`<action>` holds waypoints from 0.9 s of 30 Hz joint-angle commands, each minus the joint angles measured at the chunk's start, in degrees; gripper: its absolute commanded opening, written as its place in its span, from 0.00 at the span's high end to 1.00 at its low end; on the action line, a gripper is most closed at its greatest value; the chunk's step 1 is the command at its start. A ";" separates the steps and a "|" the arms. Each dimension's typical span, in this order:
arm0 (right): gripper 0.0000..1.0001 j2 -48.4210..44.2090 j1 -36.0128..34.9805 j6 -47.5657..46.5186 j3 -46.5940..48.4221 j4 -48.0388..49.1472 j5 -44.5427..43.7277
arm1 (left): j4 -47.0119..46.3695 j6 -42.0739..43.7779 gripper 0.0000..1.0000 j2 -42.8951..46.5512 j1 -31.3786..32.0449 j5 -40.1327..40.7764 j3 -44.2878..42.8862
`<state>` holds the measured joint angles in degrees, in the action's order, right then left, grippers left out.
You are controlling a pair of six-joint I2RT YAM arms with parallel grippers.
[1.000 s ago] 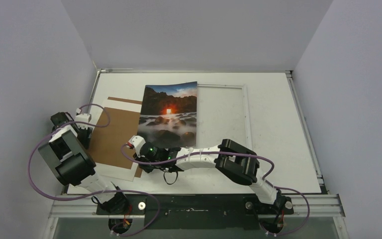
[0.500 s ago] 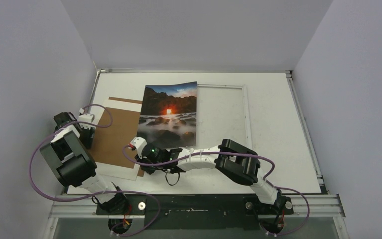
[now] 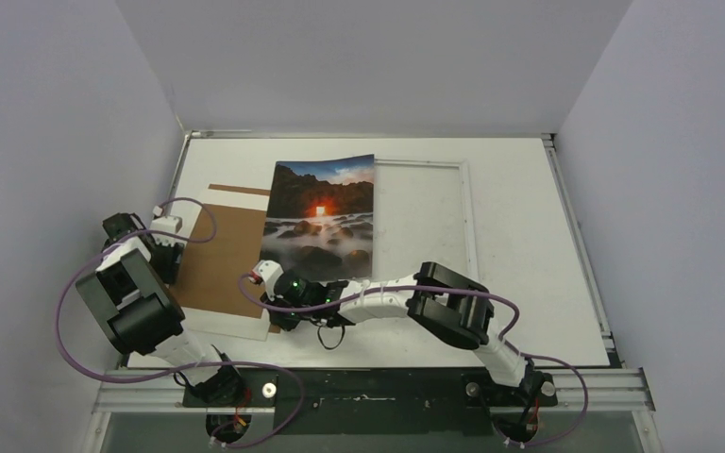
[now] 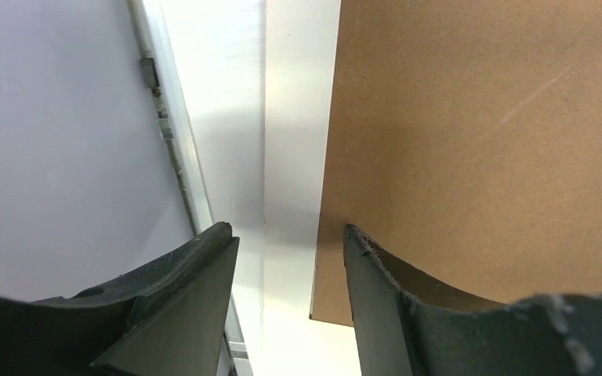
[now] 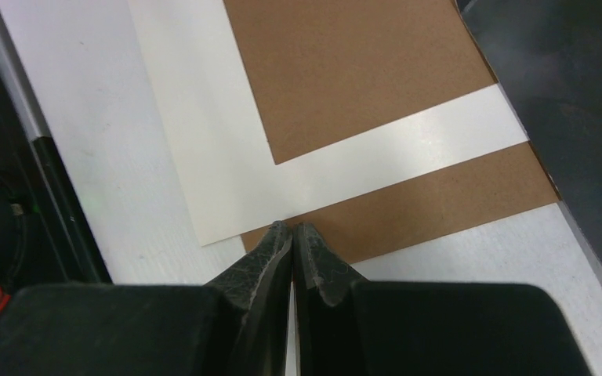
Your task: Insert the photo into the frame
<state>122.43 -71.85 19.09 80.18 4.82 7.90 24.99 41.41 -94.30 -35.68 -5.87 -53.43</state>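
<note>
Photo (image 3: pixel 321 217): a glossy print of dark rocks, white mist and an orange glow. It is laid flat and face up on the white table (image 3: pixel 529 236), a little left of centre. Its right edge is lapped over the left part of the frame (image 3: pixel 467 222), and it is held by neither gripper. Left gripper (image 4: pixel 286 235): it is placed at the far left, low over the left edge of the brown board (image 3: pixel 217 255). Its fingers (image 4: pixel 188 282) are set apart, one above the table just outside the pale strip beside the board and one above the board itself, with nothing clamped between them. Contact with the surface cannot be told. Brown board: it is laid flat on a white sheet (image 5: pixel 204 141), which is seen as a band along its far and near edges. Right gripper (image 5: pixel 292 229): it is pointed down at the near right corner of that sheet, beside the photo's near left corner. Its jaws are pressed together with nothing seen between them, and its tips are set where the sheet meets a brown strip. Frame: a thin white outline laid flat, right of centre.
</note>
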 commanded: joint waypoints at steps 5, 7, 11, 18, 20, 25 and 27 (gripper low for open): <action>0.95 -1.14 3.02 0.68 -5.31 2.31 -0.06 | 9.61 1.24 0.48 -0.34 -0.07 -4.78 0.43; 0.95 -1.55 3.50 0.37 -6.37 1.31 -0.21 | 9.50 0.92 0.48 -0.63 -0.45 -4.38 -0.14; 0.95 -2.45 3.91 0.03 -9.25 0.56 -1.07 | 9.81 1.96 0.46 -0.12 -2.48 -4.23 -1.71; 0.95 -1.44 3.58 0.09 -11.70 -0.38 -2.45 | 4.61 5.17 0.46 -0.97 -5.05 0.65 -0.27; 0.95 -1.09 3.53 0.00 -11.78 -0.80 -2.78 | 3.64 6.05 0.46 -1.47 -5.93 1.23 -0.01; 0.95 -0.72 3.81 -0.54 -11.21 -2.52 -4.16 | 1.56 6.85 0.46 -1.79 -7.71 1.77 0.04; 0.95 -0.70 3.91 -0.72 -10.97 -3.03 -4.49 | -0.13 7.39 0.46 -1.83 -7.93 2.82 0.69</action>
<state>120.09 -68.97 20.29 71.40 13.37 8.80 28.84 45.91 -94.70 -42.22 -6.63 -54.04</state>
